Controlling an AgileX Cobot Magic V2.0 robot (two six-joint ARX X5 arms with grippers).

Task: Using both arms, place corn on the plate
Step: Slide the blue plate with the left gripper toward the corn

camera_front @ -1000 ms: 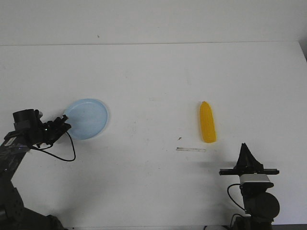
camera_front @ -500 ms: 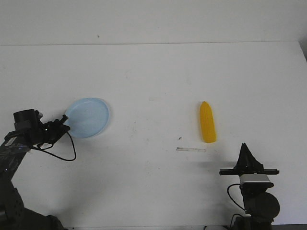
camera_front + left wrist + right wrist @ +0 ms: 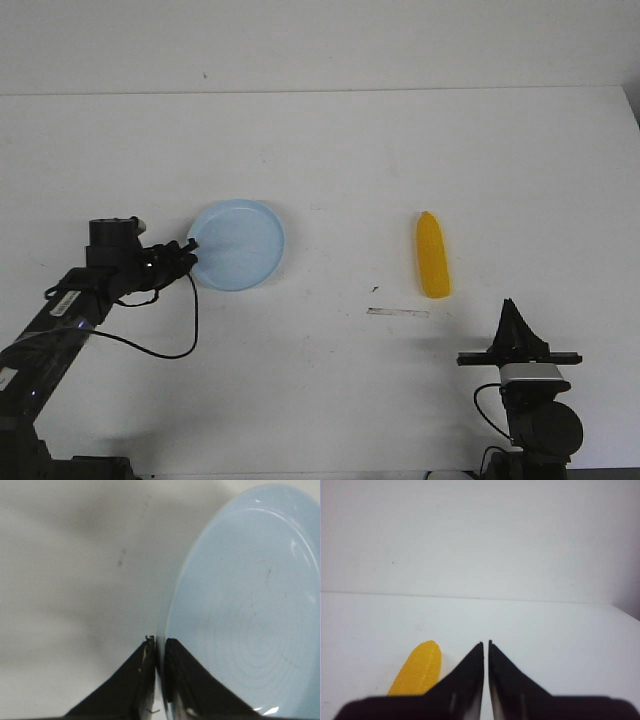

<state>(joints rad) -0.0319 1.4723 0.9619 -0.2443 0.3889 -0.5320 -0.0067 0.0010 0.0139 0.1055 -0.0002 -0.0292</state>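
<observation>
The pale blue plate [image 3: 238, 244] is left of the table's centre. My left gripper [image 3: 188, 256] is shut on its near-left rim; in the left wrist view the plate [image 3: 245, 605] fills one side and the gripper [image 3: 160, 641] pinches its edge. The yellow corn [image 3: 432, 256] lies right of centre, tapered end pointing away. My right gripper [image 3: 512, 312] is shut and empty near the front edge, in front and right of the corn. The right wrist view shows the corn [image 3: 419, 671] beside the closed gripper [image 3: 486, 642].
A thin grey strip [image 3: 398, 312] and a small dark mark [image 3: 374, 290] lie on the white table [image 3: 330, 160] just in front of the corn. The left arm's black cable [image 3: 170, 340] loops over the table.
My left gripper has carried the plate to the right, toward the centre of the table. The corn and the right arm have not moved.
</observation>
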